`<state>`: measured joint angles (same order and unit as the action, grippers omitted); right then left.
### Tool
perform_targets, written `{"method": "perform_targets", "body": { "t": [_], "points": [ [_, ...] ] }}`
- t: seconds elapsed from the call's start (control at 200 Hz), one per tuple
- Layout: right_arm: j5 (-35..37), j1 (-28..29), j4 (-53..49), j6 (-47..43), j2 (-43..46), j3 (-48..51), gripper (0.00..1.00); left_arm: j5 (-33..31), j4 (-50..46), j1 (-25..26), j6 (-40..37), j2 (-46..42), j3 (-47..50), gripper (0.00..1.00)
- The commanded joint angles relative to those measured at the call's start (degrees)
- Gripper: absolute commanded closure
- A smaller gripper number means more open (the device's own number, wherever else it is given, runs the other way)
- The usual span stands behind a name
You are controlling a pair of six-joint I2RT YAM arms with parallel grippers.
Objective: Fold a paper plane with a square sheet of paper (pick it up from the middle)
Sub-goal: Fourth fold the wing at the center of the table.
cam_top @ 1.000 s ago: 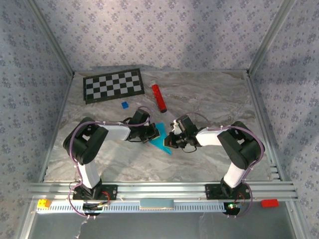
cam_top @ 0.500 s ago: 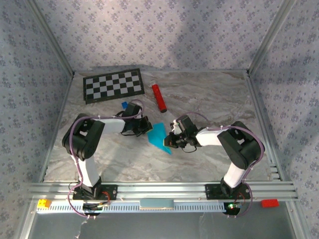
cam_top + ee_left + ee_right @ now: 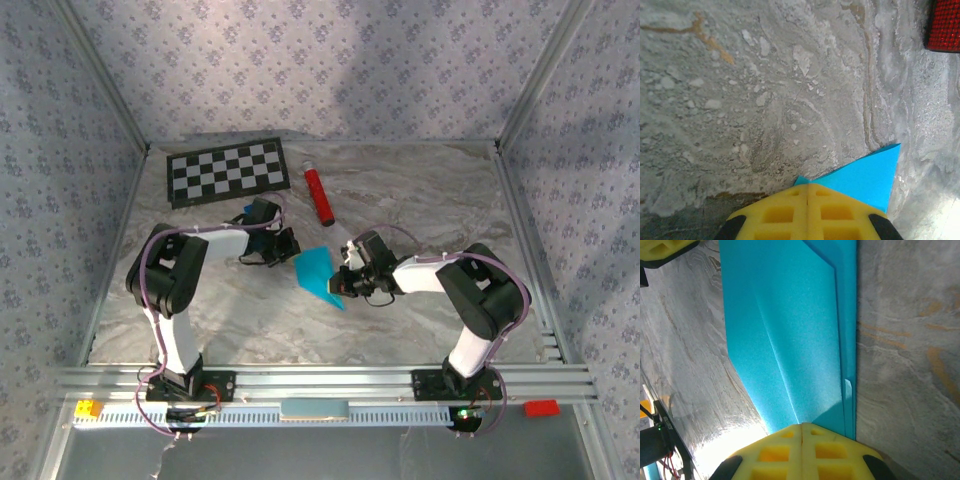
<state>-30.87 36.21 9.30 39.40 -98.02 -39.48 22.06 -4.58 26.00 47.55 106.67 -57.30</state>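
Observation:
The cyan-blue sheet of paper (image 3: 318,273) lies in the middle of the table, folded into a long tapered shape with a crease along it (image 3: 785,325). My right gripper (image 3: 344,283) is shut, and its yellow tips (image 3: 801,426) rest on the paper's near end beside the straight folded edge. My left gripper (image 3: 289,249) is shut too, just off the paper's left side. In the left wrist view its tips (image 3: 807,186) touch a corner of the paper (image 3: 865,175), which lies flat beyond them. The left fingers (image 3: 665,247) show at the paper's far end.
A red cylinder (image 3: 319,196) lies behind the paper, its end near the left gripper (image 3: 945,25). A checkerboard mat (image 3: 226,171) sits at the back left. On the front rail are a yellow block (image 3: 88,408) and a red block (image 3: 541,407).
The left gripper has slid left and back across the paper and off its left edge. The paper and the right gripper have stayed in place.

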Motion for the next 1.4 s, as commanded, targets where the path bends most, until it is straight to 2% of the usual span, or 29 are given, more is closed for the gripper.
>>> {"method": "perform_targets", "body": {
  "t": [0.0,0.32,0.52,0.695,0.84,1.034,1.194,1.394],
  "points": [
    [1.87,0.22,-13.47,-2.02,-2.47,2.62,1.00,-12.69,-3.77,-2.60,-2.51,1.52,-0.94,1.00],
    [2.24,0.09,-14.11,-2.71,-1.96,2.23,1.00,-13.56,-6.53,-2.49,-4.13,0.61,-3.03,1.00],
    [2.05,-0.01,-14.56,-2.92,-2.39,1.09,1.00,-15.02,-7.06,-0.92,-3.32,-6.55,-1.29,1.00],
    [3.35,0.00,-14.39,-2.23,-2.28,1.08,1.00,-17.07,-7.08,2.76,-1.39,-11.65,1.64,1.00],
    [3.86,0.00,-14.26,-1.78,-2.19,0.88,1.00,-14.81,-1.35,6.67,0.82,-13.24,5.52,0.99],
    [3.92,0.00,-14.45,-1.69,-2.35,0.63,1.00,-5.98,11.94,9.37,5.71,-9.39,9.79,0.98],
    [3.21,0.16,-14.93,-2.04,-2.53,0.30,1.00,-7.26,14.01,10.50,6.94,-7.36,10.89,0.98],
    [3.36,0.27,-15.20,-1.96,-2.63,0.05,1.00,-7.76,15.14,10.96,7.74,-9.68,11.87,0.98]
  ]
}}
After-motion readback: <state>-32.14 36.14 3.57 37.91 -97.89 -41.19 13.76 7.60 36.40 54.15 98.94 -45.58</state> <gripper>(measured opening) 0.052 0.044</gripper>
